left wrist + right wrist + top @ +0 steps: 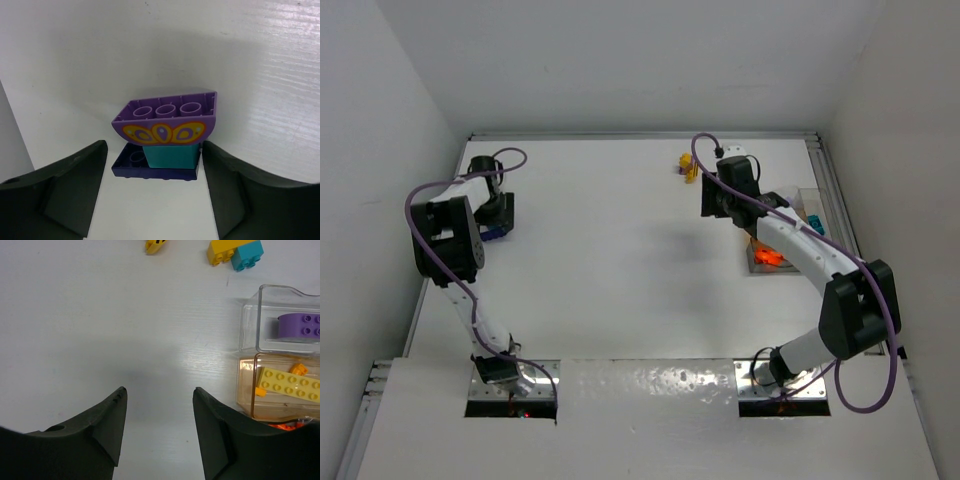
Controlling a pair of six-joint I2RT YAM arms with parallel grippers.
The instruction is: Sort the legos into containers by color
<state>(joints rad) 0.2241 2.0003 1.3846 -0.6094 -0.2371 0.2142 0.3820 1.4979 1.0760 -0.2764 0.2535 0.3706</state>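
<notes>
From above, your left gripper (498, 222) sits at 9 o'clock on the table (610, 270), close to its left edge, with wide bare surface toward 3 o'clock. Your right gripper (718, 203) hangs at 1 o'clock, with loose yellow legos (688, 166) just beyond it. The containers (812, 212) and orange legos (767, 257) lie at 3 o'clock by the right edge. At the left wrist, the jaws stand released on either side of a clump (165, 150): a purple curved brick (165, 122) on a teal brick (172, 156) on a dark plate (131, 169), studs down, long axis 9 to 3 o'clock. At the right wrist, the jaws are spread over bare table, gripping nothing. At 3 o'clock a clear compartment (248, 320) holds a purple brick (300, 325), and an amber compartment (245, 390) holds a yellow plate (290, 385) lying 9 to 3.
</notes>
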